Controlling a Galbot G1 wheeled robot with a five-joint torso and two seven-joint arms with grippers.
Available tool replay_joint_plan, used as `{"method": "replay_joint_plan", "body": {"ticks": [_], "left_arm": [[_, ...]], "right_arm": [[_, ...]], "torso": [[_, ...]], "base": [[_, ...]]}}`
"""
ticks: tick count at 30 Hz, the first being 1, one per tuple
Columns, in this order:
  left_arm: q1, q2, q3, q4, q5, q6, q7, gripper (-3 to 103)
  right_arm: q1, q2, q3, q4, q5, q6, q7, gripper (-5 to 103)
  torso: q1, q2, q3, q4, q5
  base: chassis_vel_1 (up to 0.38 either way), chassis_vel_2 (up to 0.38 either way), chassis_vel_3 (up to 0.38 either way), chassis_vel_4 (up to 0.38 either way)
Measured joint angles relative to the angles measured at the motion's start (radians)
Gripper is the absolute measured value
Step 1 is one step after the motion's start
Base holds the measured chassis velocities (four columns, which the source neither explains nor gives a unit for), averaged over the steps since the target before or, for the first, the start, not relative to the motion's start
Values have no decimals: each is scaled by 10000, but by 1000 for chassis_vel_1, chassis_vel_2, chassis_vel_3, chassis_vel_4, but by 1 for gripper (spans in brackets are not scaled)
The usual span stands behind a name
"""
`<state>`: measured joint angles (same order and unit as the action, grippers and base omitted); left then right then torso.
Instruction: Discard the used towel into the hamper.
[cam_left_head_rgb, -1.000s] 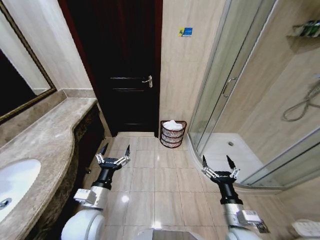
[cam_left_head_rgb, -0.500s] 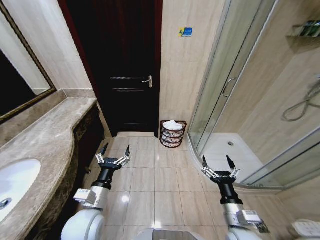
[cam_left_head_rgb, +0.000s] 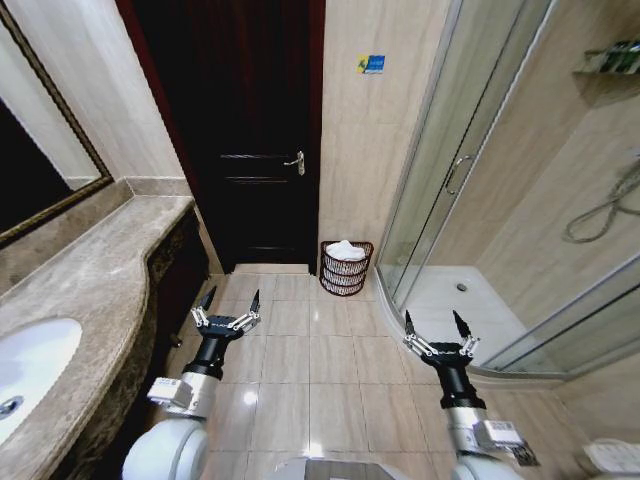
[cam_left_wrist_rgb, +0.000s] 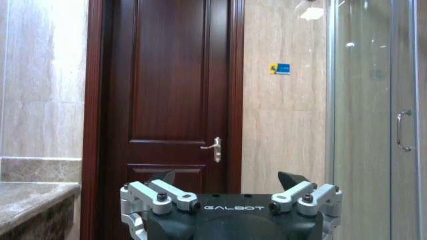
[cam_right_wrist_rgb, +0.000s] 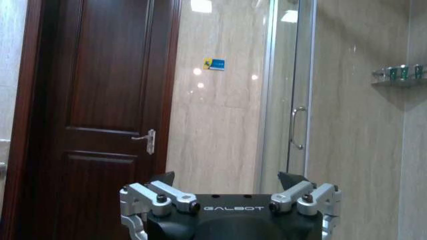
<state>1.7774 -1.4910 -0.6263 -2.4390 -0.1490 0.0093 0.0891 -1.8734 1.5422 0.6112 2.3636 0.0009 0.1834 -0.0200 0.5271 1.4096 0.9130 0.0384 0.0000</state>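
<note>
- Here, the hamper (cam_left_head_rgb: 346, 267) stands on the tiled floor (cam_left_head_rgb: 310, 370) against the far wall, between the dark wooden door (cam_left_head_rgb: 245, 130) and the glass shower enclosure (cam_left_head_rgb: 470, 180).
- A white towel (cam_left_head_rgb: 346, 250) lies bundled inside it, rising just above the rim.
- Both grippers hang well short of the hamper, which sits farther off and roughly between them.
- The left gripper (cam_left_head_rgb: 229, 301) is raised over the floor beside the vanity counter (cam_left_head_rgb: 90, 290), fingers spread wide and holding nothing.
- The right gripper (cam_left_head_rgb: 435, 324) hovers near the curved shower threshold, fingers likewise spread and empty.
- From the left wrist, the left gripper's (cam_left_wrist_rgb: 228, 179) finger tips frame the door and its lever handle (cam_left_wrist_rgb: 215, 148); the hamper lies hidden below the gripper body.
- From the right wrist, the right gripper (cam_right_wrist_rgb: 227, 178) faces the door, a small blue wall sign (cam_right_wrist_rgb: 213, 64) and the shower door's handle (cam_right_wrist_rgb: 294, 127).
- The sink (cam_left_head_rgb: 25, 375) is cut off at the head view's left edge.
</note>
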Motion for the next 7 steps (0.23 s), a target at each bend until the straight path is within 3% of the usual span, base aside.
{"method": "replay_joint_plan", "body": {"ticks": [7], "left_arm": [[0, 0, 0, 0, 0, 0, 0, 100]], "right_arm": [[0, 0, 0, 0, 0, 0, 0, 100]], "torso": [[0, 0, 0, 0, 0]], "base": [[0, 0, 0, 0]]}}
